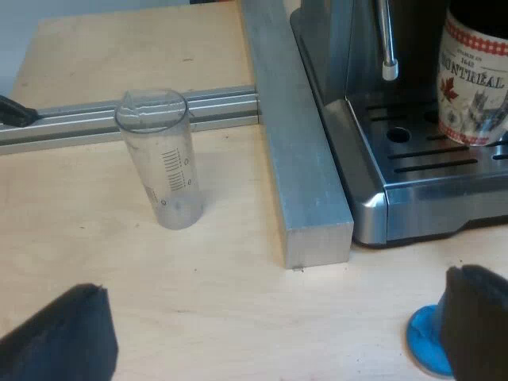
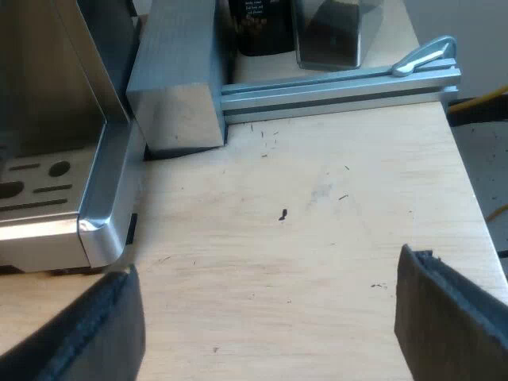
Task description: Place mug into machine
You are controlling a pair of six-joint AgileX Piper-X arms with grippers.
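Observation:
A white mug (image 1: 473,79) with red print and a maple leaf stands on the slotted drip tray (image 1: 444,163) of the espresso machine (image 1: 373,119), beside the steam wand (image 1: 387,40). My left gripper (image 1: 278,333) hovers open over the wooden table, with nothing between its fingers (image 1: 63,337). A blue tamper (image 1: 427,343) lies on the table by one finger. My right gripper (image 2: 270,321) is open above bare wood, close to the machine's corner (image 2: 95,230), holding nothing.
A clear measuring glass (image 1: 165,163) stands upright beside a thick aluminium bar (image 1: 298,151) along the machine's side. Aluminium rails (image 1: 95,123) (image 2: 341,83) run across the table. A dark bag (image 2: 262,24) and a metal container (image 2: 329,32) stand behind the rail. The table edge (image 2: 468,182) is close.

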